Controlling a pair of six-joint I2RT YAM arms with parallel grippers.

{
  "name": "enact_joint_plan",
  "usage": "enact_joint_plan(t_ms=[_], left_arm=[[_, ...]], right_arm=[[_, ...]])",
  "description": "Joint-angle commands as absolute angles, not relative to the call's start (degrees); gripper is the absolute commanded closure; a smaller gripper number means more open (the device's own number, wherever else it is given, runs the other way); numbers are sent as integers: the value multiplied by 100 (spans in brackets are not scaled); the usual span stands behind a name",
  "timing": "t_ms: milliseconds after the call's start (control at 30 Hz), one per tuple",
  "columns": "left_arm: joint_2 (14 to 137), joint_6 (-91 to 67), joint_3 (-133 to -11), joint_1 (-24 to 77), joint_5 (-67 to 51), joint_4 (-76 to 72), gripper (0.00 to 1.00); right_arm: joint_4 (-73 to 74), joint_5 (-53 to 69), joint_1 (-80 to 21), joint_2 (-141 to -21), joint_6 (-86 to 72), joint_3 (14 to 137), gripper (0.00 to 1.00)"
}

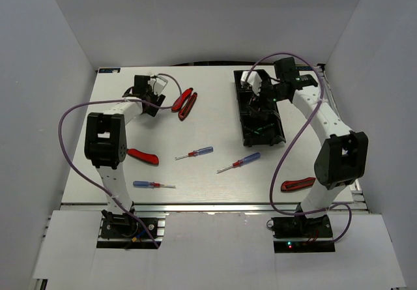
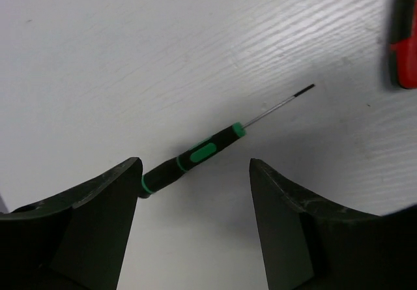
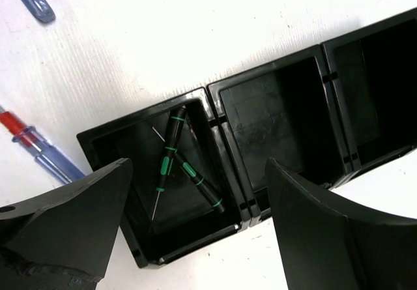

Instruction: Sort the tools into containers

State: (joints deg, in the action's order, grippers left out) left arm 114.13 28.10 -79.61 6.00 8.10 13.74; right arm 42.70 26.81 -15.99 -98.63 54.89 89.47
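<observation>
A thin green-handled screwdriver point(image 2: 195, 154) lies flat on the white table just beyond my left gripper point(image 2: 195, 166), which is open and empty; its handle end is close to the left finger point(image 2: 98, 212). In the top view this gripper point(image 1: 151, 96) hangs at the back left and hides that screwdriver. My right gripper point(image 3: 199, 166) is open and empty above the black three-compartment tray point(image 3: 225, 117). Two green-handled screwdrivers point(image 3: 171, 156) lie crossed in the tray's end compartment; the other two compartments look empty. In the top view the right gripper point(image 1: 262, 93) is over the tray point(image 1: 242, 111).
Two red utility knives lie just right of the left gripper, their edge showing in the left wrist view point(image 2: 404, 42). Three blue-and-red screwdrivers point(image 1: 195, 152) point(image 1: 240, 162) point(image 1: 153, 184) lie mid-table. Red-handled tools lie by each arm point(image 1: 142, 156) point(image 1: 298, 185).
</observation>
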Motion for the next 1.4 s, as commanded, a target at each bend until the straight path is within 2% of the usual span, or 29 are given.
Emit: enact_joint_plan(t_ms=[0, 233, 667, 900, 1033, 1367], left_arm=[[11382, 3190, -8235, 545, 19, 1669, 22], [11320, 3305, -7858, 194, -720, 1802, 22], [11584, 2857, -7796, 9, -1072, 1679, 23], [11698, 2453, -7576, 9, -1266, 2074, 33], [11786, 2251, -7629, 9, -1222, 2443, 42], [11497, 1557, -7734, 9, -597, 2716, 45]], right_arm=[[4825, 3269, -1407, -9879, 5581, 9246, 11], [4799, 3488, -1143, -9896, 5432, 9246, 11], [4878, 3911, -1125, -9774, 5335, 9070, 11], [4702, 4016, -1125, -9501, 5221, 8772, 10], [4658, 4104, -1125, -9422, 5177, 8675, 11], [4597, 4324, -1125, -9229, 5159, 8429, 11]])
